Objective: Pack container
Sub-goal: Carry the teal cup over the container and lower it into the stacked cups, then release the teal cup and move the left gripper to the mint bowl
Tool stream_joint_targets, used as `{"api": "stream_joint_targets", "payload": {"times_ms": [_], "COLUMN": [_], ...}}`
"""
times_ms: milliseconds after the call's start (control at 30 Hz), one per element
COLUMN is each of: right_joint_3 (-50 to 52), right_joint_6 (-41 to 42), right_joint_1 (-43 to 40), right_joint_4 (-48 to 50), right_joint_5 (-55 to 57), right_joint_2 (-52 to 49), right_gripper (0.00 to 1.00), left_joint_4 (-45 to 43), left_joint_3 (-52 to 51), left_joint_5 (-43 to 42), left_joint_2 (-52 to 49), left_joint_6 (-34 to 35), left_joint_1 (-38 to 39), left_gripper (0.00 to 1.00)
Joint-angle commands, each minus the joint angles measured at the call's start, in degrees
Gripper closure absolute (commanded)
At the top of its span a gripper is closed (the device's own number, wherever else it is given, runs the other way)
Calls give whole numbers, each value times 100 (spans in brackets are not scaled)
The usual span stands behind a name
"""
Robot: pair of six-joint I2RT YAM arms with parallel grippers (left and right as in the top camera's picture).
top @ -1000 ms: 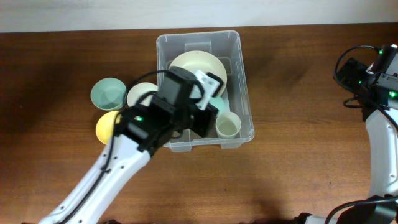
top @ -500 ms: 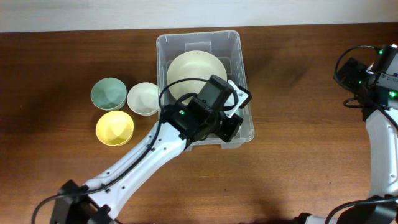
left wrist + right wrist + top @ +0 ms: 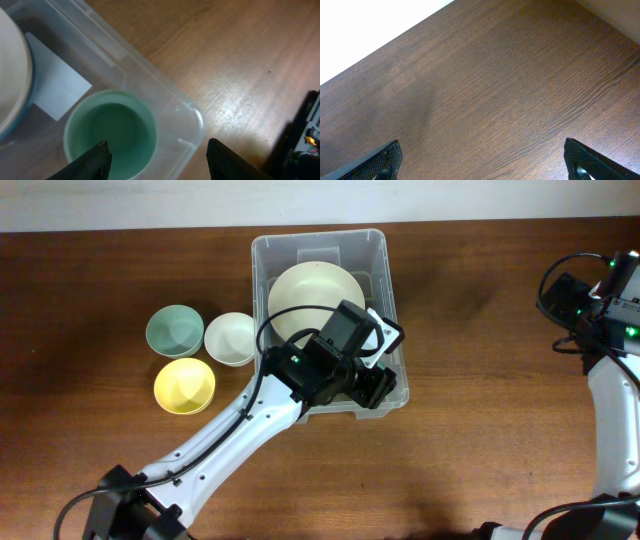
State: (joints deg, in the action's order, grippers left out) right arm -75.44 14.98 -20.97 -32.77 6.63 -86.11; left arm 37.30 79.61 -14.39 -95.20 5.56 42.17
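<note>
The clear container (image 3: 390, 300) stands at the middle of the table. A large cream bowl (image 3: 315, 290) fills its far half. My left gripper (image 3: 157, 162) hangs open over its near right corner, where a green cup (image 3: 110, 132) stands upright next to the white label (image 3: 57, 87). One finger (image 3: 97, 160) is above the cup's inside, the other is beyond the container's rim (image 3: 150, 80), and neither touches the cup. My right gripper (image 3: 482, 160) is open over bare wood at the far right, holding nothing.
To the left of the container, three small bowls stand on the table: a green one (image 3: 175, 330), a white one (image 3: 230, 338) and a yellow one (image 3: 184, 385). The right arm (image 3: 600, 310) stays by the table's right edge.
My left arm moved a little to the right and came lower over the container's near right corner. Its jaws then opened and the green cup sits free below. The right arm has not moved.
</note>
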Motion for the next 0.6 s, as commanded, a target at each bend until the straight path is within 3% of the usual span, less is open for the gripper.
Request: {"api": "stream_joint_targets", "payload": {"times_ms": [0,233,567], "right_joint_3": [-59,-61,-61], "right_joint_6": [4,4,4], "right_joint_1": [-11,-11,-11], "right_joint_4": [9,9,9], "right_joint_5": [52,52,50], "right_joint_2": [35,35,35], "right_gripper": [1,1,1], "left_joint_4": [79,522,973], "left_joint_3": [144,437,433], "left_joint_5": [588,1687,1897], "left_joint_2": [103,584,885], "left_joint_6": [-50,-42,498], "left_joint_1": [-188,-1034,-3045], "left_gripper": [37,36,34]}}
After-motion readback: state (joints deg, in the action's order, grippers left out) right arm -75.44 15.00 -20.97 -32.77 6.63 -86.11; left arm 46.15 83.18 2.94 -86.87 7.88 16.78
